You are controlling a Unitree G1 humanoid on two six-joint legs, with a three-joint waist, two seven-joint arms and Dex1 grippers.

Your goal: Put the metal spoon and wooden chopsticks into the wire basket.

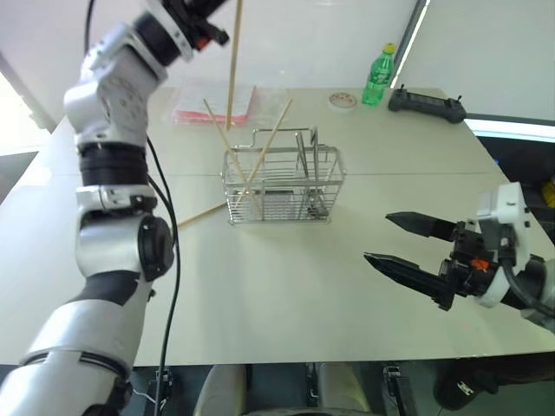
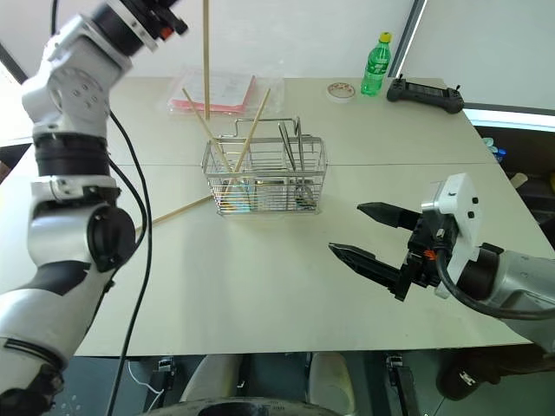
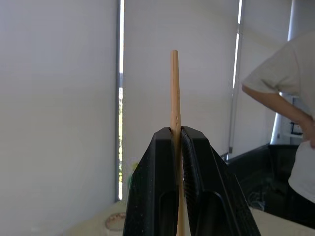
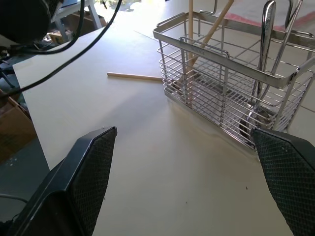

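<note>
On the pale beige table point(image 1: 286, 295), seen from the head camera, you find the wire basket point(image 1: 283, 185) near the middle. Two wooden chopsticks point(image 1: 260, 152) lean crossed inside it, the metal spoon point(image 1: 303, 165) stands in its right part, and one chopstick point(image 1: 201, 213) lies flat at its left. Your left gripper point(image 1: 204, 13), raised high, is clamped on a further chopstick point(image 1: 232, 65) that hangs upright above the basket. Your right gripper point(image 1: 408, 244) hovers low, to the right of the basket, jaws spread wide and empty. Along the far edge sit a green bottle point(image 1: 378, 76), a black controller point(image 1: 426, 105), a roll of tape point(image 1: 342, 101) and a pink packet point(image 1: 215, 104); no label is legible.

Left wrist view: the fingers point(image 3: 155, 187) pinch the stick against white blinds point(image 3: 59, 108); a person point(image 3: 290, 118) stands by the window.

Right wrist view: the open fingers point(image 4: 83, 172) face the basket.
</note>
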